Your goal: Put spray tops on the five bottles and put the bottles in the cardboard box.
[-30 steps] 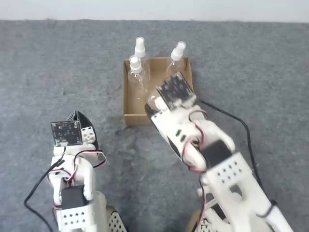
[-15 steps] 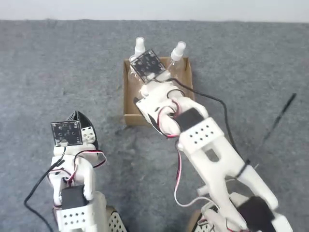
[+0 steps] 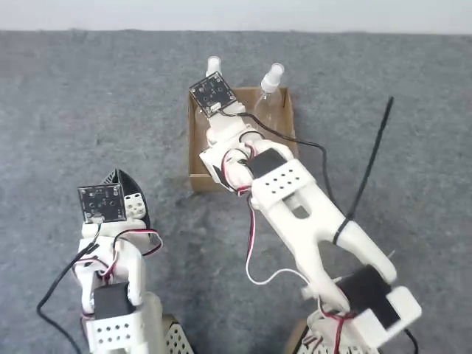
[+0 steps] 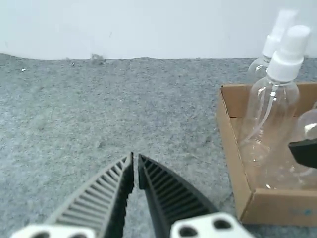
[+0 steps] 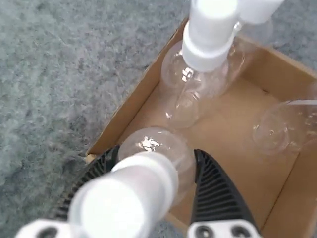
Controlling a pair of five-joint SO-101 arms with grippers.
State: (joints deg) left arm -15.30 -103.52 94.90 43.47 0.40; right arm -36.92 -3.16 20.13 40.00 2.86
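Note:
My right gripper (image 5: 154, 157) is shut on a clear bottle (image 5: 151, 144) with a white spray top (image 5: 131, 193), holding it upright over the near left corner of the cardboard box (image 5: 124, 116). Inside the box stands a capped bottle (image 5: 205, 54), with another (image 5: 257, 10) behind it and a third (image 5: 282, 124) to the side. From above, the right arm (image 3: 284, 184) stretches over the box (image 3: 206, 182), and spray tops (image 3: 272, 77) stick up at its far side. My left gripper (image 3: 118, 178) hangs shut and empty above the carpet, left of the box (image 4: 233, 148).
Grey carpet covers the table all around the box. A pale wall (image 3: 236, 15) runs along the far edge. A black cable (image 3: 372, 158) rises beside the right arm. Open carpet lies left and right of the box.
The right arm has swung left and down with its bottle, from the box's middle to over its near left corner. The left arm has not moved.

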